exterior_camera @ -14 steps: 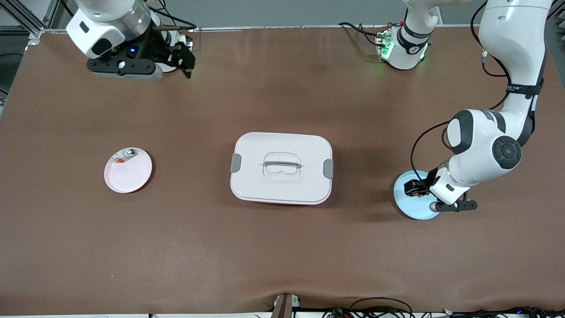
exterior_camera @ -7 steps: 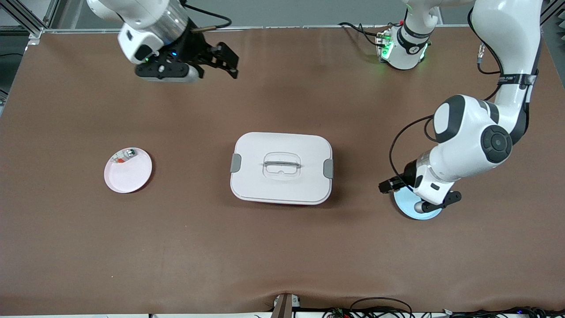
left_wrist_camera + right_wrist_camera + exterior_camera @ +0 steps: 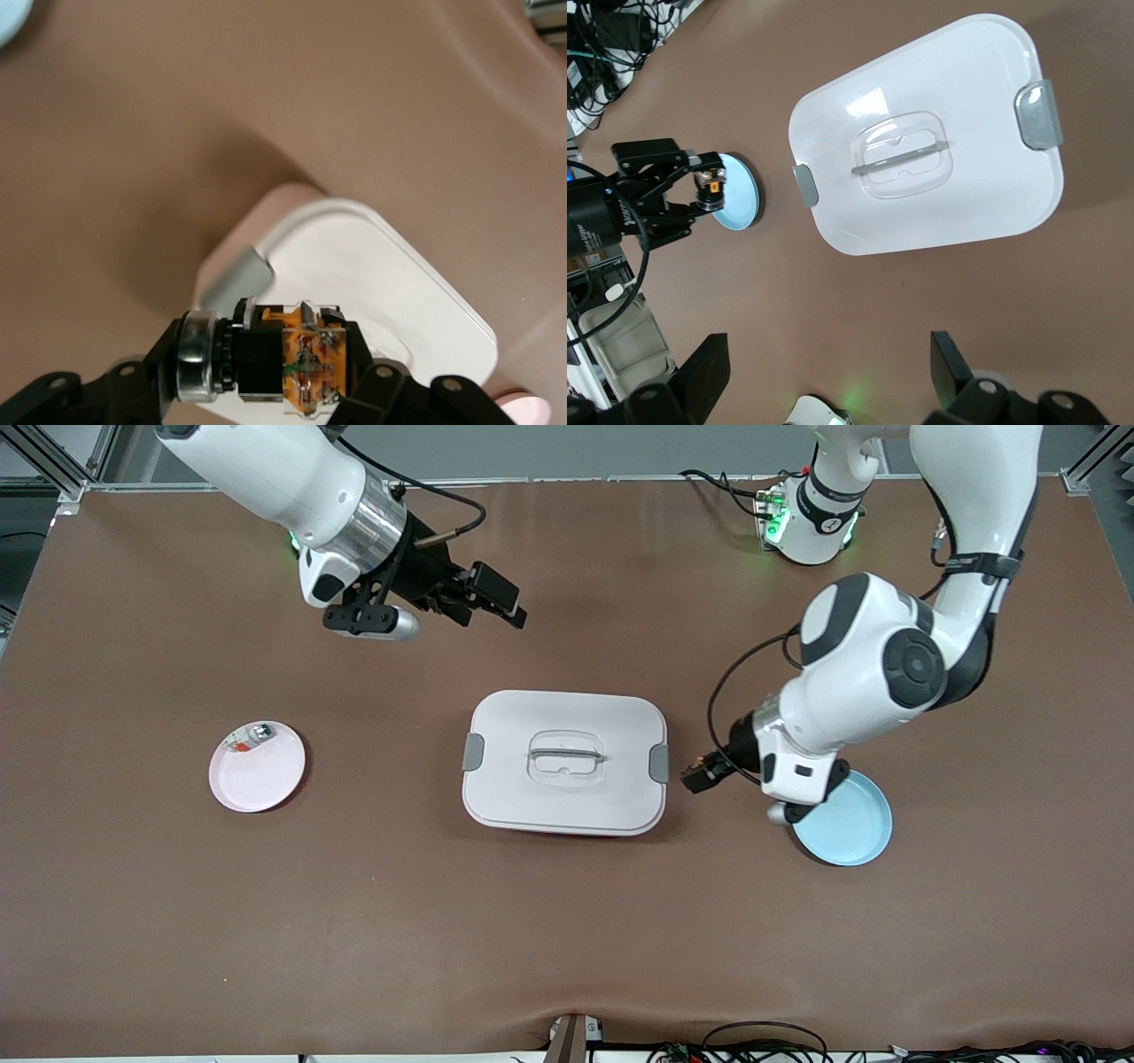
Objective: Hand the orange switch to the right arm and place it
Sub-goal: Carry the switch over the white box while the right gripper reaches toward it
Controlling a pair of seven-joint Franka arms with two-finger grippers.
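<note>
The left gripper is clamped on the orange switch, a small black block with an orange part and a silvery ring at one end, held crosswise between the black fingers. The gripper hangs over the bare brown table, in the gap between the white lidded box and the light blue plate, just beside the box's grey latch. In the right wrist view the same gripper shows farther off with the switch in its tips, the blue plate under it (as that camera sees it).

The right gripper, its fingers spread wide apart and holding nothing, is over the table between the robots' bases and the box. Below it the box's lid shows a clear recessed handle. Toward the right arm's end of the table lies a pink plate with a small whitish-silver part at its rim.
</note>
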